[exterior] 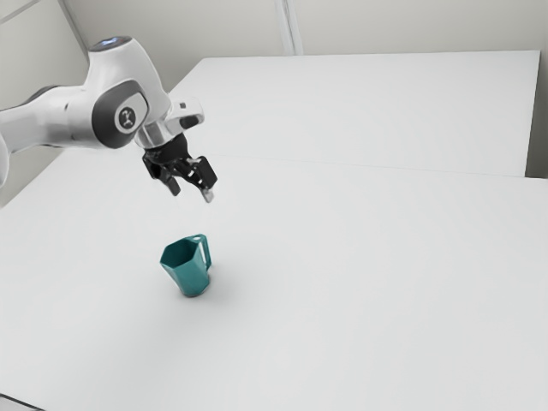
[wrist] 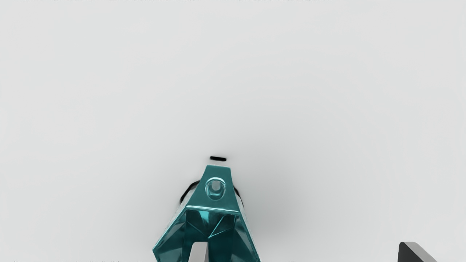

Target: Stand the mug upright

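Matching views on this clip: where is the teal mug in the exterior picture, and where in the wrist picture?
Exterior view: left of centre, on the white table, the mug appears below the gripper.
Wrist view: one fingertip overlaps the mug's opening; the other stands well to the side.
Shared landmark: the mug's handle, joined at the rim.

High, distant, down-angled side view and close, downward wrist view, mug (exterior: 192, 276) shared.

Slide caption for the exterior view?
Black two-finger pincer hangs open above a teal faceted mug standing upright on a white table.
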`<state>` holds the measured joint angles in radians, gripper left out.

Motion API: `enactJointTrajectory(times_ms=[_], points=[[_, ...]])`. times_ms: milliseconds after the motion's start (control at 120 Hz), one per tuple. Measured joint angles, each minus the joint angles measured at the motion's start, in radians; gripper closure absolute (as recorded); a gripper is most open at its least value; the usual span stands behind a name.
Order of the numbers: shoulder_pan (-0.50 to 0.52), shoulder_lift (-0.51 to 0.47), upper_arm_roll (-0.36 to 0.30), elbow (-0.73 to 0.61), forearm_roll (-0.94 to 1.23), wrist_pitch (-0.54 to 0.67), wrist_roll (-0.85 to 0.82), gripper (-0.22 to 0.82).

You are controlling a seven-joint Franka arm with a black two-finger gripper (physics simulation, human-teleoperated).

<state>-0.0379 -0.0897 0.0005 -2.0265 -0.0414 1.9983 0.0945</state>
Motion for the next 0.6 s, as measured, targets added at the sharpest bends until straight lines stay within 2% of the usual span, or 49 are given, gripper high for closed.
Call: enactJointTrajectory(times_ms=[292,600], points=[[0.017,0.063,-0.015,0.252,0.008,-0.226,-0.005,0.03],[0.034,0.070,-0.014,0.439,0.016,-0.400,-0.006,0.02]])
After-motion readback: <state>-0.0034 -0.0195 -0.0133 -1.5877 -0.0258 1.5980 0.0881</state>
